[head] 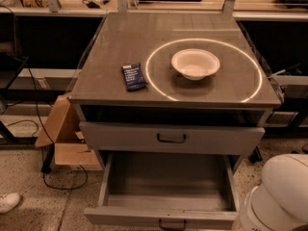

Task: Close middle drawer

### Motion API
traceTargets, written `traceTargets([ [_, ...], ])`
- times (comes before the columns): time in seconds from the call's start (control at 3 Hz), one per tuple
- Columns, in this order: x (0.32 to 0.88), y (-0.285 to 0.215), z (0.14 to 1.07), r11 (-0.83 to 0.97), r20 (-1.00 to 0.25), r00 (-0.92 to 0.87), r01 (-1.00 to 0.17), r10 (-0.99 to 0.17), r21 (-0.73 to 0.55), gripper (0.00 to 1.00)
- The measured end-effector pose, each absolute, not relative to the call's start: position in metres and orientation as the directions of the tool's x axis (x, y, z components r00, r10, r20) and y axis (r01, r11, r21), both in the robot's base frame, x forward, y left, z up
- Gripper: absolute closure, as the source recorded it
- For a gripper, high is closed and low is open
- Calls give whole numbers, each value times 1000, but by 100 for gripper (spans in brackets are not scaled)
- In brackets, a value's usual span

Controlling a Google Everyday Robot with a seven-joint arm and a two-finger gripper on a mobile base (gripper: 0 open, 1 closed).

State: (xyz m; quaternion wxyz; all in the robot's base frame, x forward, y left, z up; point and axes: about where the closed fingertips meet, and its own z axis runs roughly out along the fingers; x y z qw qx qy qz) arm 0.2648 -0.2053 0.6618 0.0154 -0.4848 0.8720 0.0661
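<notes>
The middle drawer is a grey metal drawer, pulled far out of the cabinet toward the camera and empty inside. Its low slim front panel lies at the bottom edge of the view, with a small dark bar handle partly cut off. My gripper is out of view. Only a white rounded part of my arm shows at the bottom right, beside the drawer's right front corner.
The taller grey drawer above stands slightly out. On the cabinet top are a white bowl inside a bright ring and a dark blue packet. A cardboard box and cables lie at the left; a white shoe is at the far left.
</notes>
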Motion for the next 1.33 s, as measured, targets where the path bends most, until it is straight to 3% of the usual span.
traceTargets([
  [0.67,277,-188,547,544,-80,-563,-820,-823,177,100],
  [1.33,273,-200,519,604,-81,-634,-762,-769,234,100],
])
